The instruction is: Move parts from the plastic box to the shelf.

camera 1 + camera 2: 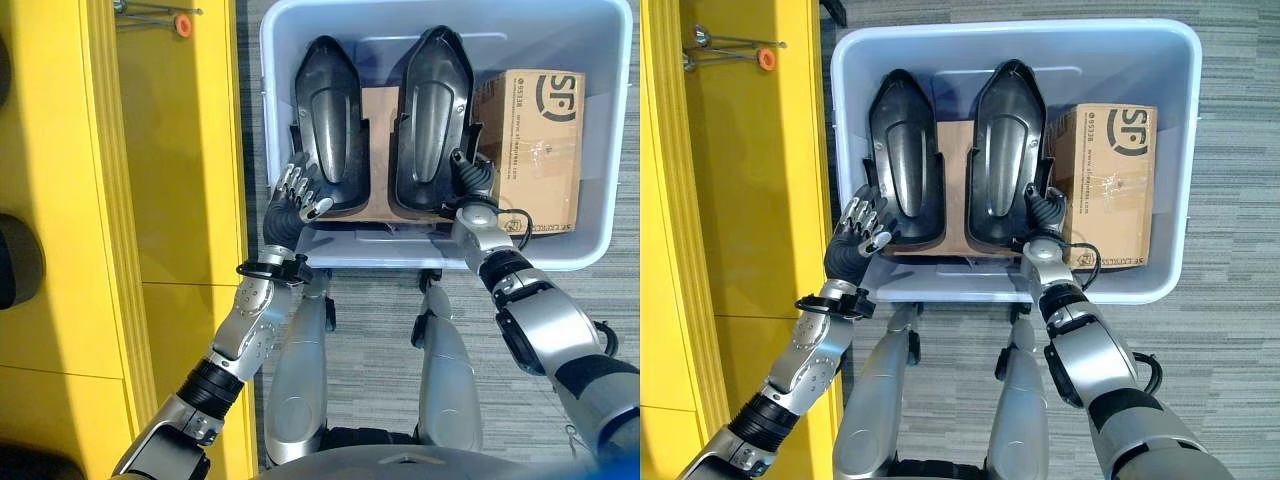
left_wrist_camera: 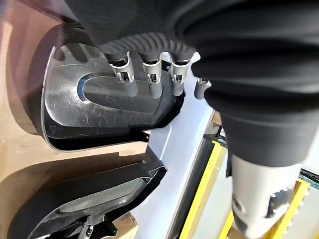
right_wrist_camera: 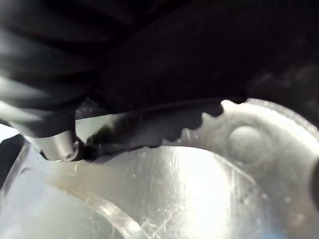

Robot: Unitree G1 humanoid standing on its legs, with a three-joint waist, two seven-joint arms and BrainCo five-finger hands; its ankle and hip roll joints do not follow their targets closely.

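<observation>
**Both hands at the near ends of two black parts in the plastic box**

Here, a pale blue plastic box (image 1: 590, 150) was seen on the grey carpeted floor (image 1: 1230, 330), just beside a yellow shelf (image 1: 180, 150) that ran along the robot's left. Two black moulded parts were laid side by side in the box, lengthwise from its near wall toward its far wall. The left black part (image 1: 903, 150) was placed next to the box's left wall, and the right black part (image 1: 1005, 150) was set close beside it, toward the middle. Both parts were rested on a flat sheet of brown cardboard (image 1: 955, 180). A cardboard carton (image 1: 1110, 180) was stood against the box's right wall, just beside the right black part.

The left hand (image 1: 855, 240) was held at the near left corner of the box, at the near end of the left black part. Its fingers (image 2: 130, 87) were seen straight and released, spread over the part's glossy surface; nothing was gripped.

The right hand (image 1: 1045, 212) was pressed against the near end of the right black part, between that part and the carton. Whether its fingers were clenched or released could not be told.

On the shelf, near its far end, thin metal rods with an orange cap (image 1: 183, 24) were seen.
</observation>
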